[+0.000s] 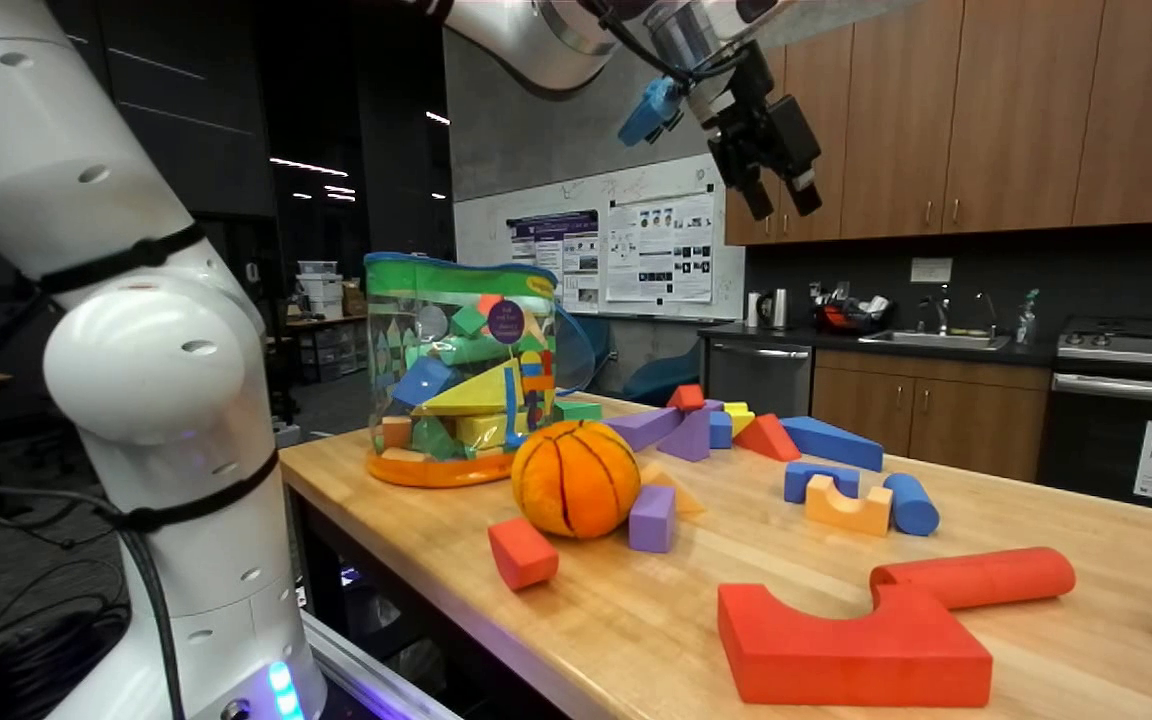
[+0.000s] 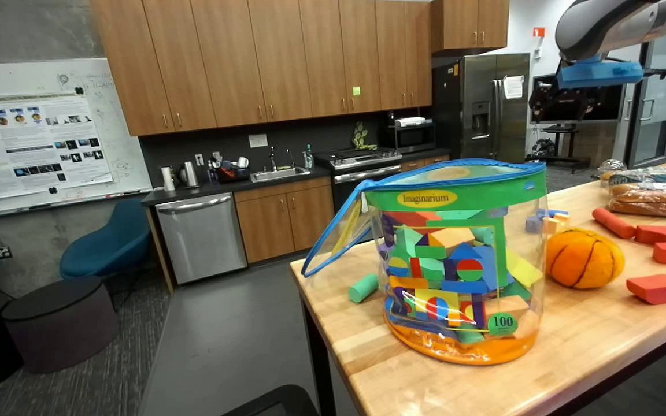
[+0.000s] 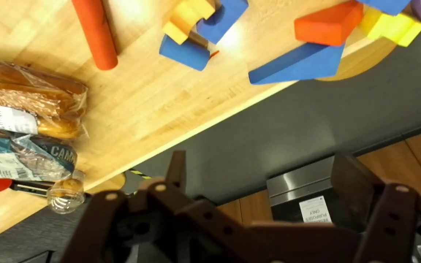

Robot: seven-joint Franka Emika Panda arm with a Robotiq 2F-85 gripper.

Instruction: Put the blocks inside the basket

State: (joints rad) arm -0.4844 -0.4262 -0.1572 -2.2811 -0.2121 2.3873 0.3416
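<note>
At the left end of the tabletop (image 1: 616, 620), just in from the edge, stands the basket (image 1: 461, 278), upright, its flap (image 2: 341, 231) hanging open, and there's already a healthy load of blocks (image 1: 476, 390) inside! The printed plastic spoils any honest count, but I'd judge most of the set is in. Out we come to the right, and I make it more than a dozen strays left to collect: a red block (image 1: 523, 553) near the robot-side edge, then the ball (image 1: 576, 478), no part of this job, with a purple block (image 1: 652, 518) just beside it. Behind them, toward the far edge, a whole huddle is left out: purple wedges (image 1: 646, 428), a small yellow block (image 1: 739, 415), a red wedge (image 1: 768, 437). And high above, the gripper (image 1: 781, 198): jaws well apart, nothing between them, so no delivery is under way. Further right, a blue wedge (image 1: 831, 442) lies right by the far edge, an orange arch (image 1: 848, 505) inward of it. Now the big red arch (image 1: 856, 660), well in from that edge; a blue cylinder (image 1: 913, 503) beside the orange arch; and last, toward the right end, a red cylinder (image 1: 976, 578), also left to do.
</note>
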